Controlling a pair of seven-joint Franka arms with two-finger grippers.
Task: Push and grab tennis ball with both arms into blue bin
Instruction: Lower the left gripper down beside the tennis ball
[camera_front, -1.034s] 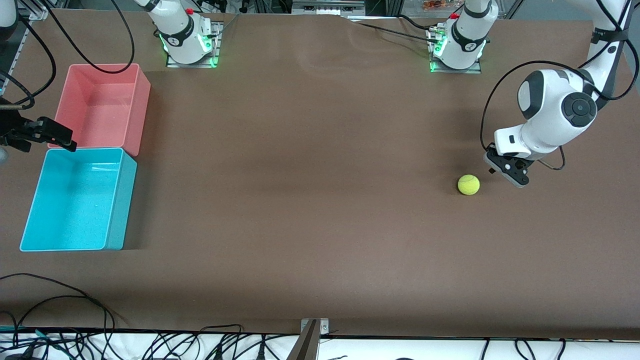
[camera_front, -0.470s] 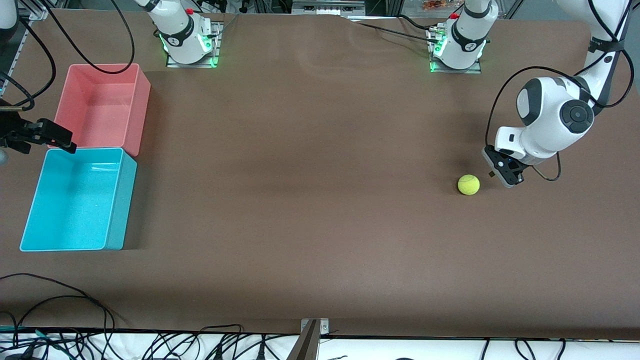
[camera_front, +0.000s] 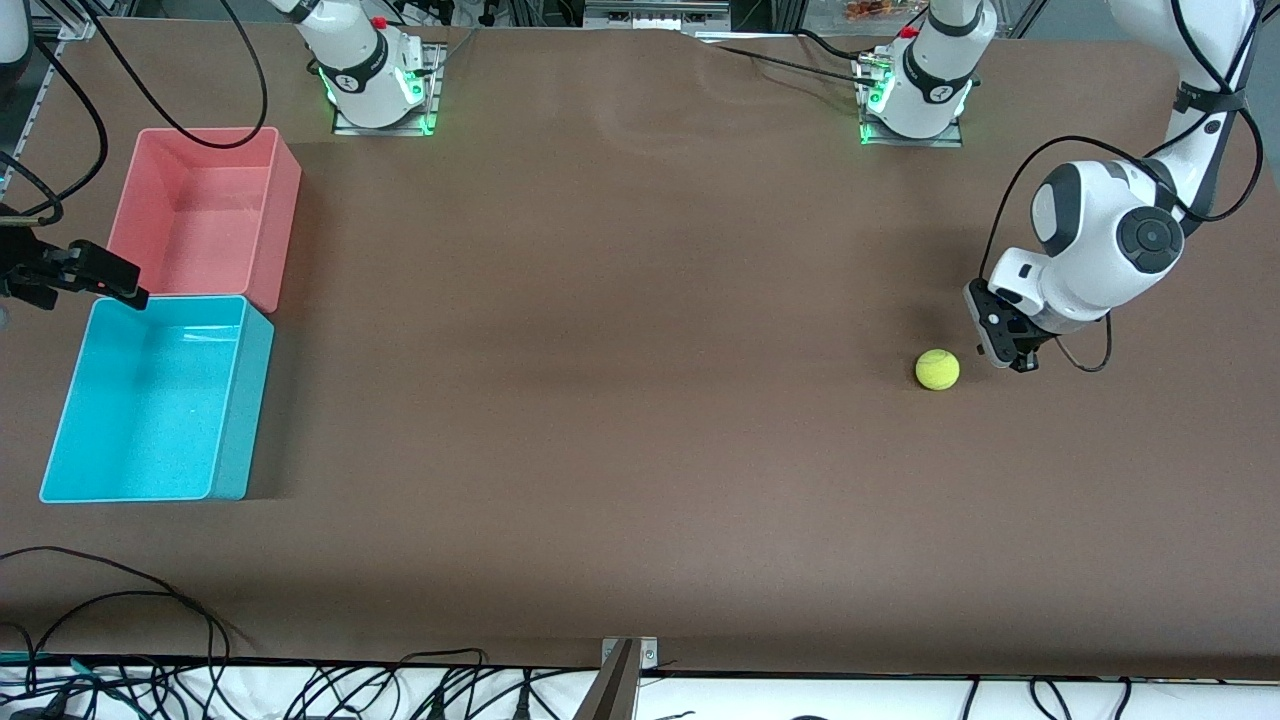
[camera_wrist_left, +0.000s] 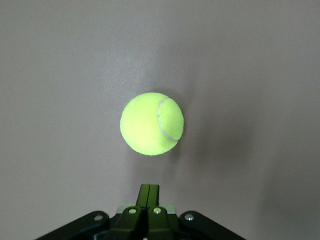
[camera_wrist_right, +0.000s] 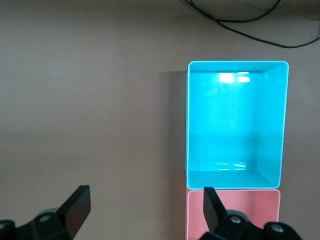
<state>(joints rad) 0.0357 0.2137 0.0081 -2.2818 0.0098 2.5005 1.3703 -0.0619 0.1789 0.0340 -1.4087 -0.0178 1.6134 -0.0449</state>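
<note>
Brown matting covers the long table (camera_front: 620, 330) where two white arms work. At the left arm's end, the left gripper (camera_front: 1003, 345) sits low just beside the ball (camera_front: 937, 369), on the side away from the bins, its fingers (camera_wrist_left: 148, 196) pressed together with nothing between them. A narrow strip of bare table separates the fingertips from the ball (camera_wrist_left: 151, 123), which rests on the matting, directly ahead of them in the wrist view.

At the right arm's end, the right gripper (camera_front: 100, 275) hangs in the air over the seam where two bins meet, its fingers (camera_wrist_right: 75, 209) spread wide and holding nothing. Below it stands the blue bin (camera_front: 240, 400), open and with only its own floor showing inside. The pink bin (camera_front: 285, 215) touches the blue bin's short wall on the side farther from the front camera. From the right wrist, the blue bin (camera_wrist_right: 189, 125) lies ahead of the right finger only, with the pink bin's (camera_wrist_right: 232, 200) rim just under that finger.

Ball and blue bin lie well apart, about half the table's width between them. Black cables (camera_front: 150, 600) trail along the table's near edge.
</note>
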